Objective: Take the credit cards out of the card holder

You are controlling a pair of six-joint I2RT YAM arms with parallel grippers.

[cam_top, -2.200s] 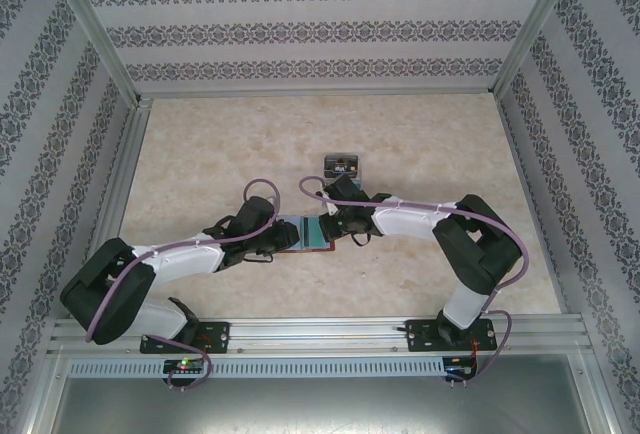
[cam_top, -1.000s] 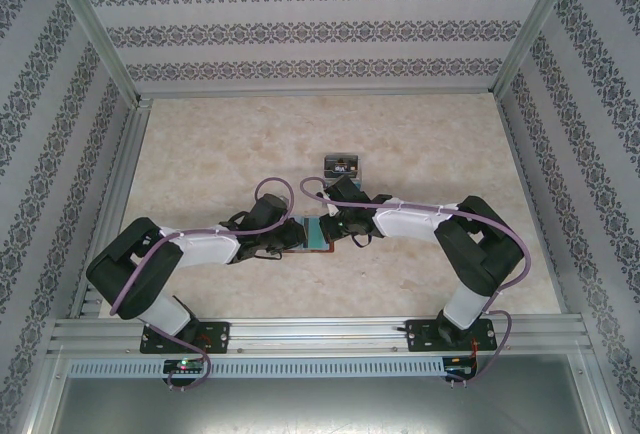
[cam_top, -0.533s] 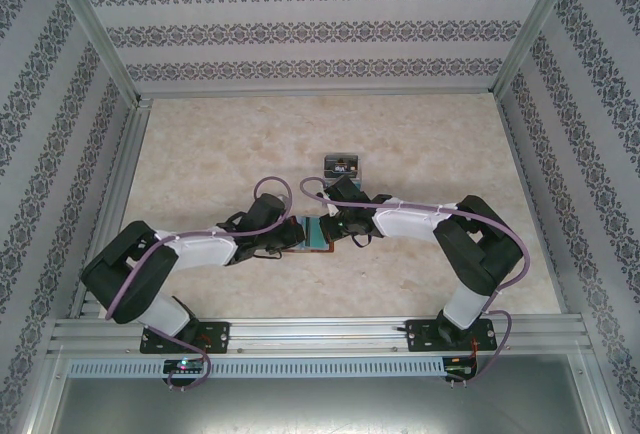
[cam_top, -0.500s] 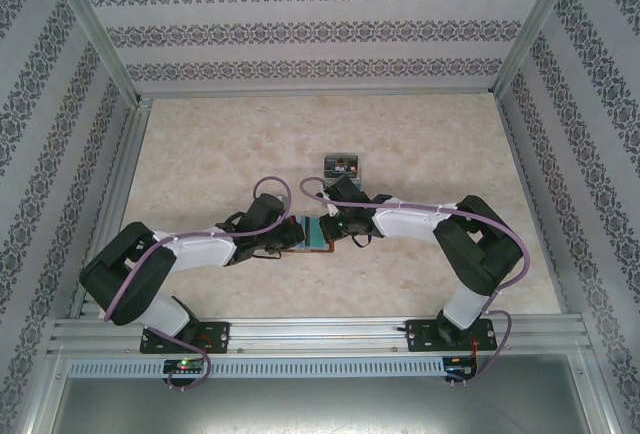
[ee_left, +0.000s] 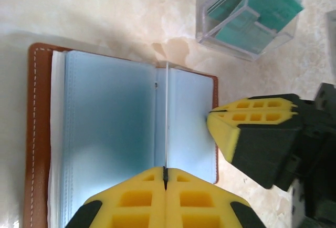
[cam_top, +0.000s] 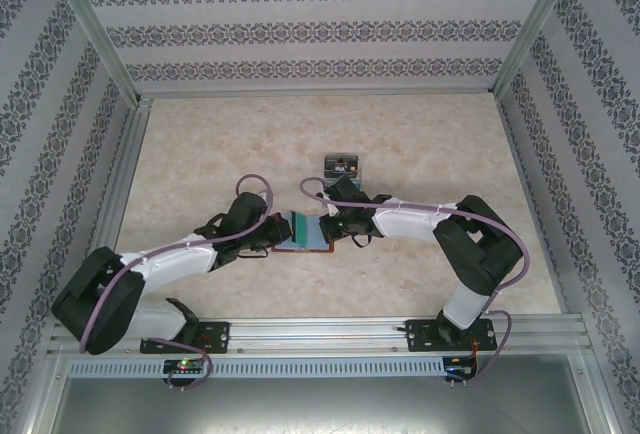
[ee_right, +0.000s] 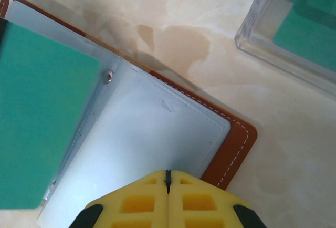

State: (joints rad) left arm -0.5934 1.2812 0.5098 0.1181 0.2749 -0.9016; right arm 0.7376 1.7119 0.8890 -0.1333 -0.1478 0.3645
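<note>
The card holder [cam_top: 308, 243] lies open mid-table, brown leather [ee_left: 37, 133] round blue-grey panels [ee_right: 157, 128]. My left gripper [cam_top: 273, 233] is at its left side, shut [ee_left: 166, 169] on a thin card seen edge-on [ee_left: 167, 112]. From the right wrist, that green credit card [ee_right: 42, 117] hangs over the holder's left half [cam_top: 300, 224]. My right gripper [cam_top: 331, 226] is shut [ee_right: 168, 174], its tips resting on the right panel near the holder's corner. Its yellow fingers [ee_left: 247, 115] show at the holder's right edge.
A clear plastic box [cam_top: 342, 166] with green cards inside [ee_left: 252, 12] stands just beyond the holder, close to the right gripper [ee_right: 294, 28]. Metal frame rails and patterned walls bound the table [cam_top: 200, 154] on all sides.
The left gripper closed and rose a little, its elbow swinging down toward the near left corner. Less green card shows over the holder. The right arm stayed still.
</note>
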